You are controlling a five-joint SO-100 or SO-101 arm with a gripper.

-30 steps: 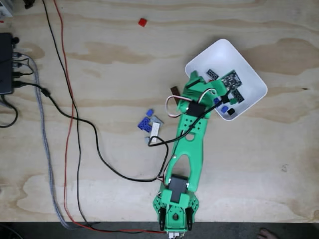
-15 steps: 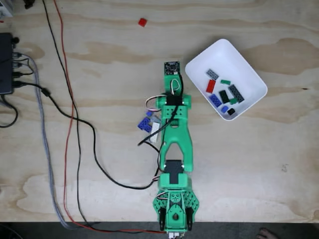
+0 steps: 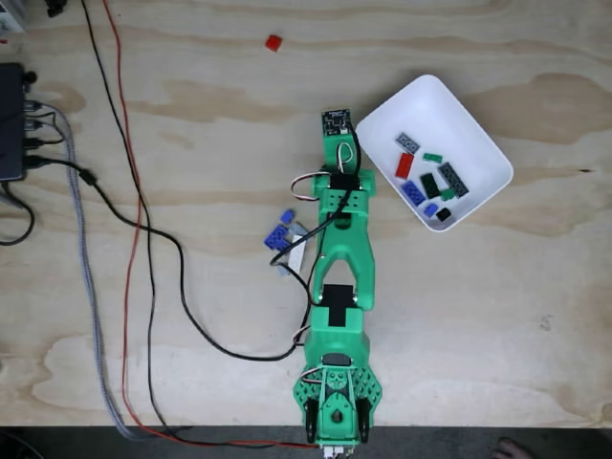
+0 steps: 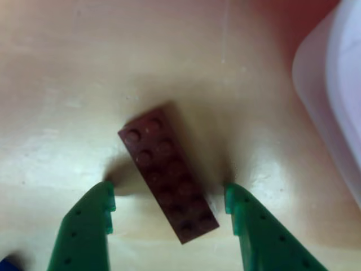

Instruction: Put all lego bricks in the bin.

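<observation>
The gripper [image 4: 169, 206] is hanging wide open and empty around the brown brick [image 4: 168, 171] lying askew on the table beside the bin [image 4: 333, 96], so closing may twist it free.

No readable text, labels, numbers or signs anywhere

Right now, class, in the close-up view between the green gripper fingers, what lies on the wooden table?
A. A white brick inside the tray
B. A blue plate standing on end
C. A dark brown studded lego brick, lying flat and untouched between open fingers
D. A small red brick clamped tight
C: the dark brown studded lego brick lies flat on the wood, with the open gripper straddling it, gaps on both sides.
</observation>
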